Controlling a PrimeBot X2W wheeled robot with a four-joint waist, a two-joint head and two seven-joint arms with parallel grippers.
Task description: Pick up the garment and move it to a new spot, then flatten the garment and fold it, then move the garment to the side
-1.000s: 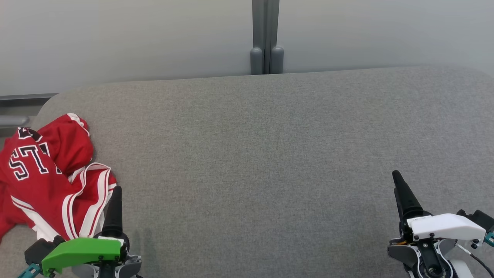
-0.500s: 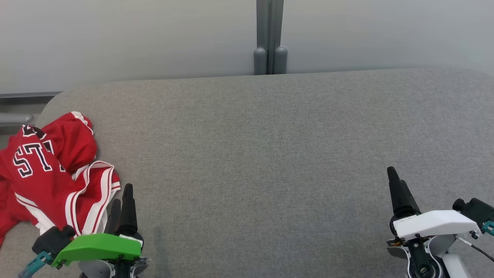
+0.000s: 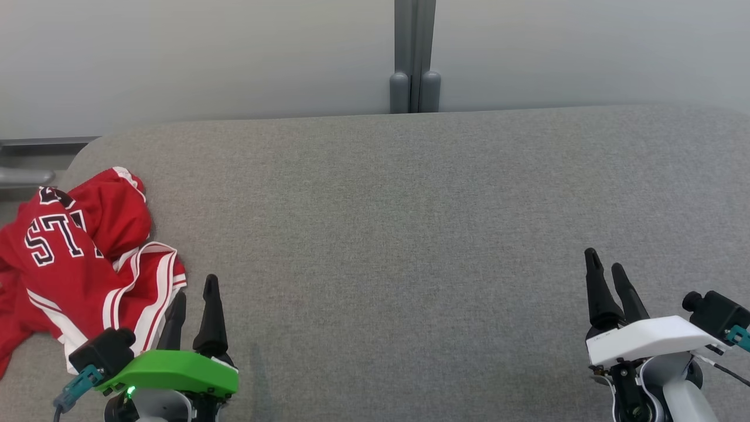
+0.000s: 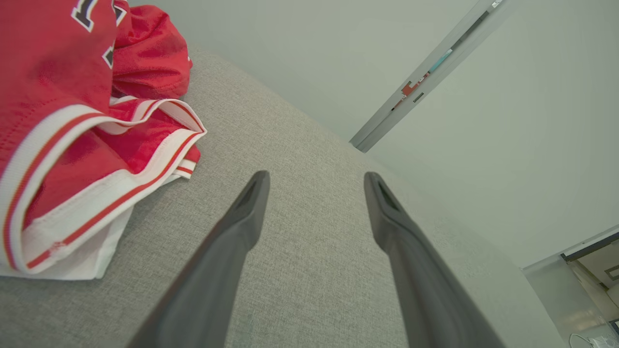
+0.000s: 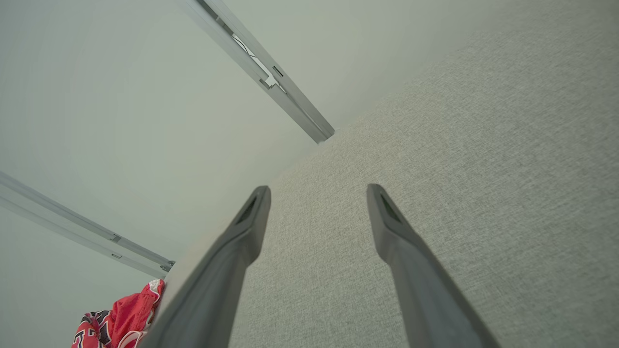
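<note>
Garment (image 3: 76, 264), a red jersey with white trim and dark lettering, crumpled in a heap at the table's (image 3: 410, 234) left end near the rounded back corner (not lifted, so I judge step one is pending). Left gripper (image 3: 194, 287) at the table's front-left, jaws wide apart, nothing between them. The striped hem lies just beside its outer finger, outside the gap, not in it. Probably parked there for a short reach into the heap. Right gripper (image 3: 602, 260) at the table's front-right, jaws spread, empty, well apart from the garment, likely waiting for the flattening.
</note>
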